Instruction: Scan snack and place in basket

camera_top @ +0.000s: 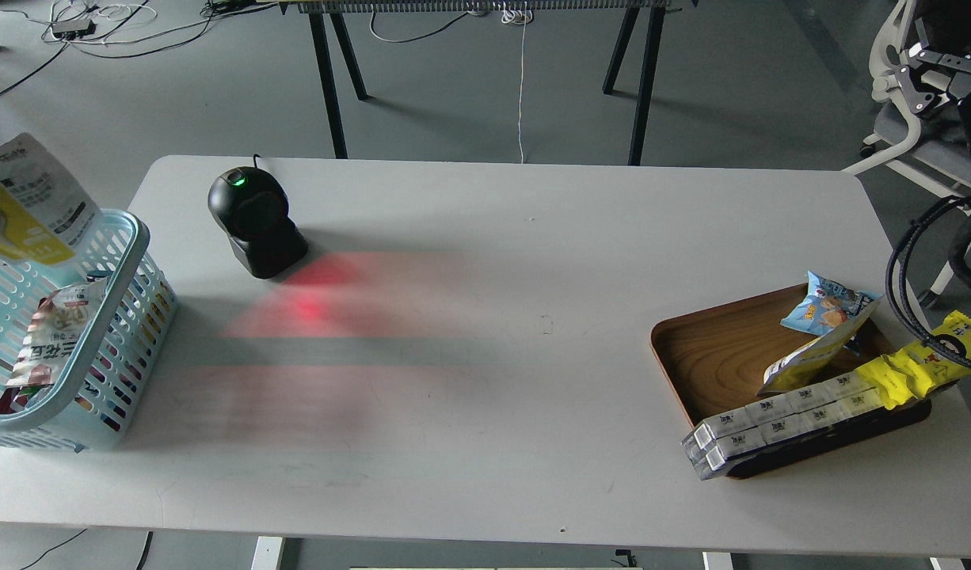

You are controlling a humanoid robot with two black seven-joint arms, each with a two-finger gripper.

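The snack [28, 204], a yellow pouch with a white, black-printed back, hangs tilted at the far left edge of the head view, above the back rim of the light blue basket [113, 332]. What holds it is cut off by the frame edge, and my left gripper is out of view. The basket holds another printed snack pack [54, 336]. My right gripper [913, 73] is up at the far right, off the table beside a chair, with its fingers apart and empty.
A black barcode scanner [256, 223] with a green light stands at the table's back left and casts a red glow [311, 305] on the white table [485, 443]. A brown wooden tray [711, 356] at the right holds a blue chip bag [824, 305], a yellow pack [921, 364] and white boxes [771, 423].
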